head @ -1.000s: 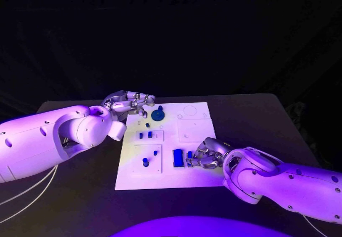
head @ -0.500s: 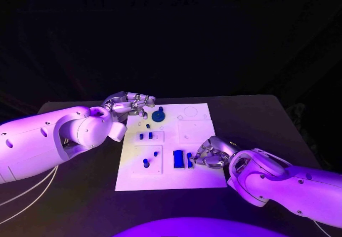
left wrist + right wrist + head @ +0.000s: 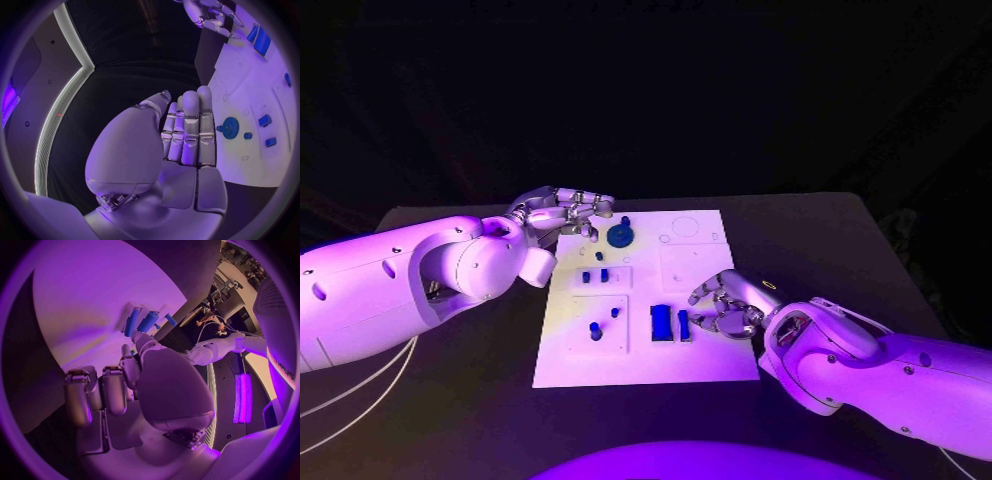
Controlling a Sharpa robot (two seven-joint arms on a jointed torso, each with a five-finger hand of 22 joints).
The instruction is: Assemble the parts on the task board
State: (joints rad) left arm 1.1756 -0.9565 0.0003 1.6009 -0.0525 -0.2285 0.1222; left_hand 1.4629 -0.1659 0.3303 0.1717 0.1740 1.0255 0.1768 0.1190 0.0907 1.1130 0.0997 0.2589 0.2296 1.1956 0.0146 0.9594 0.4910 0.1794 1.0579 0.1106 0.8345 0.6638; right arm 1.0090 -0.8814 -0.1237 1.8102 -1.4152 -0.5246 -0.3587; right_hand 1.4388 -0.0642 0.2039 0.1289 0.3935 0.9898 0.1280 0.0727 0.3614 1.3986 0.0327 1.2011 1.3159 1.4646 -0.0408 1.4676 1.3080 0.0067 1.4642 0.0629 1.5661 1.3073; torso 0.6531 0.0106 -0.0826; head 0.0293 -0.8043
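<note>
Task board (image 3: pixel 697 355) lying flat at the middle of the black table (image 3: pixel 473 400), long sides running from near edge to far edge.

Left hand (image 3: pixel 567 212) poised at the board's far left corner, over the table just beside the board edge. Fingers (image 3: pixel 189 131) laid straight and close together, thumb alongside, nothing between them. Blue gear (image 3: pixel 620 235) standing on the board just beside this hand, toward the board's middle; not touched. Small blue peg (image 3: pixel 599 255) a little nearer than the gear, apart from the hand.

Right hand (image 3: pixel 728 304) placed over the board's right side, about midway along its length. Fingers (image 3: pixel 701 296) curled inward, tips pointing toward the board's centre. Nothing visibly gripped, though contact at the fingertips cannot be told for certain. Narrow blue bar (image 3: pixel 684 325) lying just beside those fingertips; wide blue block (image 3: pixel 661 321) next to it on the far side from the hand, close to the bar. Both pieces seen ahead of the fingertips in the right wrist view, lying on the white surface.

Two small blue pieces (image 3: pixel 594 274) seated in a raised pocket on the board's left half, well apart from either hand. Blue pin (image 3: pixel 596 328) in the nearer left pocket, likewise untouched.
</note>
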